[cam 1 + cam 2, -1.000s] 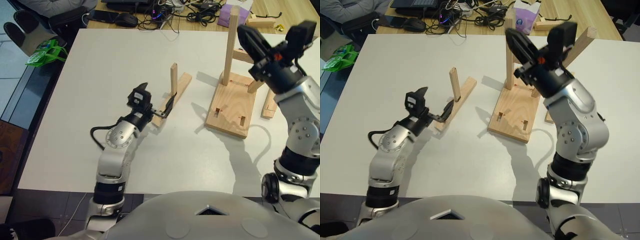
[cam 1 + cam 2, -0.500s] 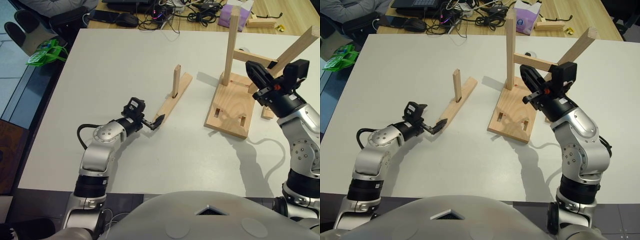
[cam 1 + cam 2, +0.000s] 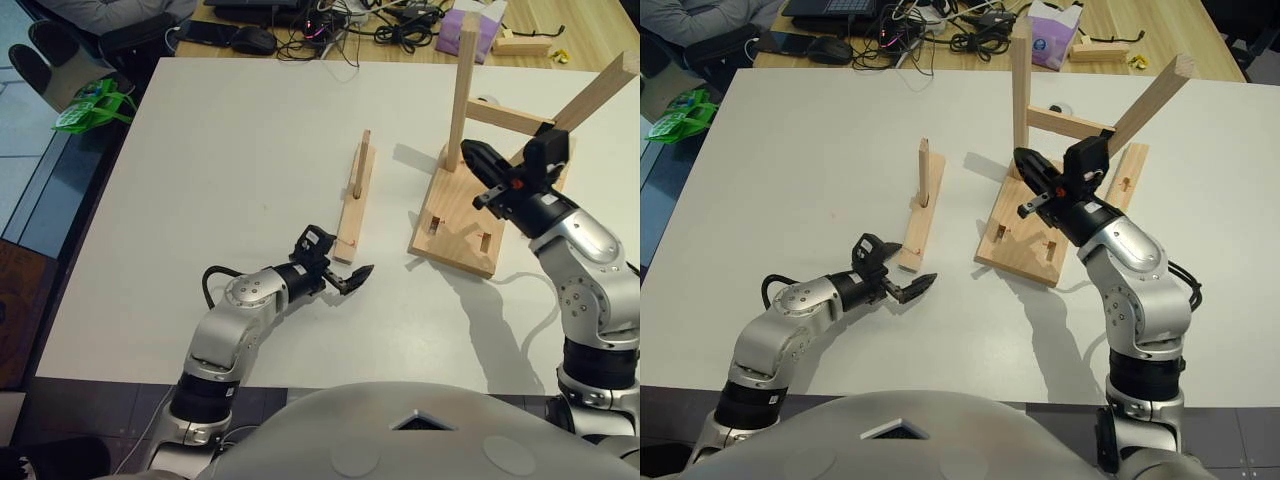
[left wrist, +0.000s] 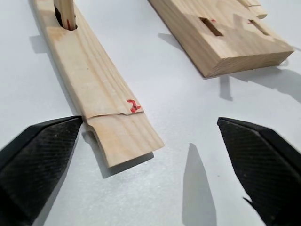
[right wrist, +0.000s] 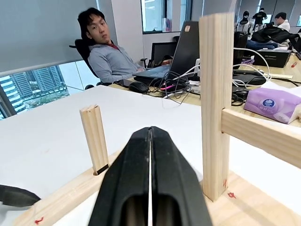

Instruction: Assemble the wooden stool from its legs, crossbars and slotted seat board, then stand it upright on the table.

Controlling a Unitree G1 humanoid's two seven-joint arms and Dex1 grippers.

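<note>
My left gripper (image 4: 150,121), spread wide, straddles the near end of the loose leg (image 3: 352,205) lying left of the seat board (image 3: 455,235), its length pointing away. My right gripper (image 3: 480,160) hovers pressed shut over the board.

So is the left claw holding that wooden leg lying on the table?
No, the left claw is open, its fingers spread wide on either side of the wooden leg's end, which lies on the table.
</note>
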